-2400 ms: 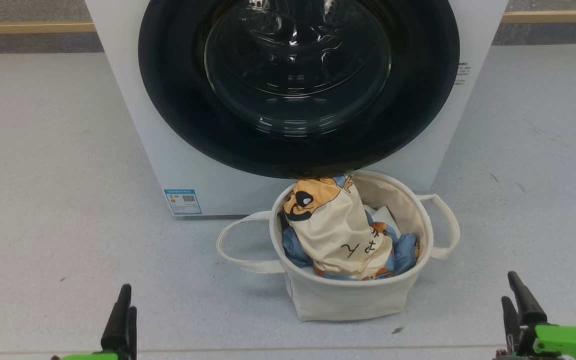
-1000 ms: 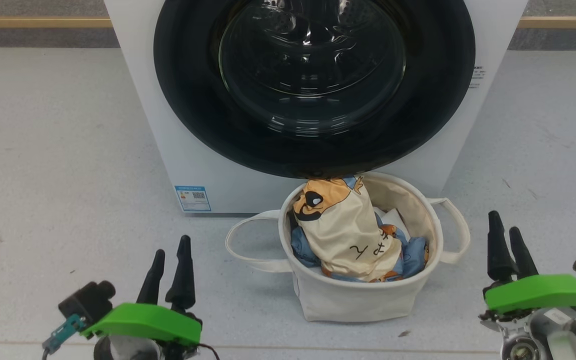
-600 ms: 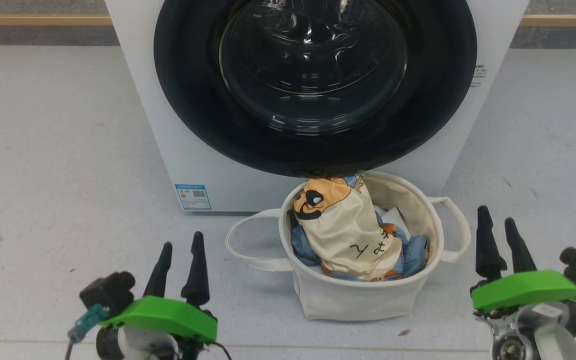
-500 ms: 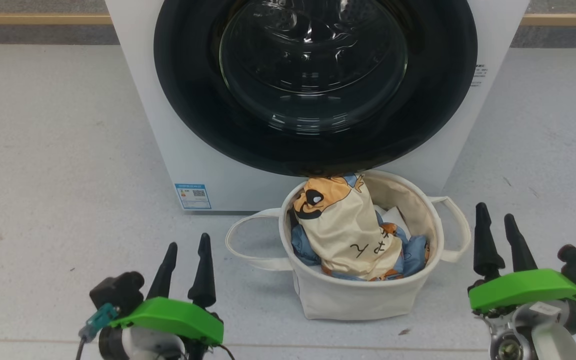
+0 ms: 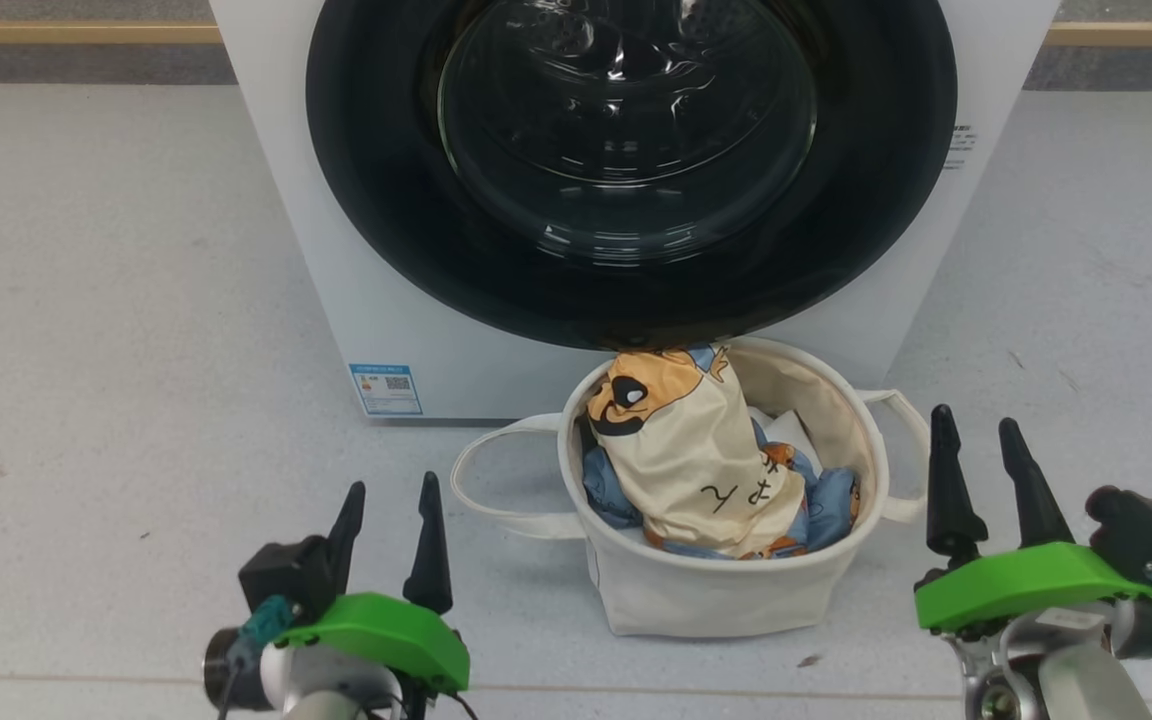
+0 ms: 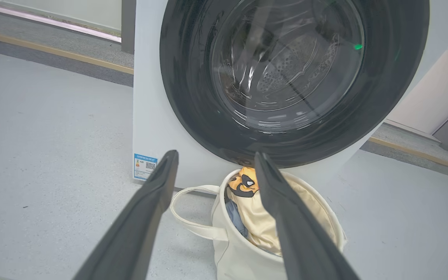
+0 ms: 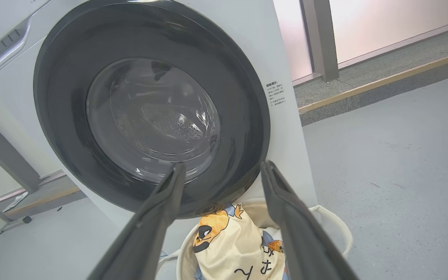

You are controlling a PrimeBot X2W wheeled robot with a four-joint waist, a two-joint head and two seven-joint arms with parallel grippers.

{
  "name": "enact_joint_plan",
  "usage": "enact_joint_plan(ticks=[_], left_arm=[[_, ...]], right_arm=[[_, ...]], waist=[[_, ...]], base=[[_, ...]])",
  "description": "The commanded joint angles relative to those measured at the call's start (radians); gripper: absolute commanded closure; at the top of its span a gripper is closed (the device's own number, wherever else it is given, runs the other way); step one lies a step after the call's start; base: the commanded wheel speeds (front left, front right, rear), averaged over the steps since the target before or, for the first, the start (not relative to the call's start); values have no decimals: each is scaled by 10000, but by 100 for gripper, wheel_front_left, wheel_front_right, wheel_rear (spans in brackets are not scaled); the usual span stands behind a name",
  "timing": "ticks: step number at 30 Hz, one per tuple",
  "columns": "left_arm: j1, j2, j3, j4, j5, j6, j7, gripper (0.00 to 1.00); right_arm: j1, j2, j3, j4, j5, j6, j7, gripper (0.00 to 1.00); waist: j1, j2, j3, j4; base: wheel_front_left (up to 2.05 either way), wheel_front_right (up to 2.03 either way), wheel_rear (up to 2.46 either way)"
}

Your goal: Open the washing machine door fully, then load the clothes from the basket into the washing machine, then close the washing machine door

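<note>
We see left pincer (image 5: pixel 392 487) spread, empty, left of the basket (image 5: pixel 696 605); right pincer (image 5: pixel 974 420) spread, empty, just right of it. Clothes (image 5: pixel 696 465) sit in the basket, below the shut washing machine door (image 5: pixel 376 200).

Bare indoor test space, more lab or showroom than home; a white front-loading washing machine (image 5: pixel 366 300) stands free on a wide, pale grey speckled floor (image 5: pixel 86 300), with open floor on both its sides; behind it a wood-coloured strip (image 5: pixel 76 33) edges a band of rougher grey flooring (image 7: pixel 364 72); beyond that, plain pale wall panels (image 7: pixel 383 19) sit beside upright grey metal posts (image 7: pixel 317 39); a small canvas basket (image 5: pixel 696 600) of clothes (image 5: pixel 696 460) sits on the floor just in front of the machine.
</note>
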Motion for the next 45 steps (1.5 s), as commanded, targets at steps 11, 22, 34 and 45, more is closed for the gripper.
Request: enact_joint_plan(ticks=[11,22,34,45], left_arm=[[-622,71,-207,-120,1251,178,-429,0],[-666,16,-340,326,2273,386,-751,0],[-743,-7,-704,1074,2730,151,-1064,0],[-748,-9,-677,1069,2224,230,-1064,0]], right_arm=[[-431,10,408,-242,-1377,0,-431,0],[-324,28,526,-191,-2549,0,-754,0],[-229,22,665,97,-3532,0,-1067,0],[-190,23,549,155,-3065,0,-1067,0]], waist=[[0,0,29,117],[0,0,-64,192],[0,0,-137,247],[0,0,-60,226]], base=[[0,0,0],[0,0,0],[0,0,0],[0,0,0]])
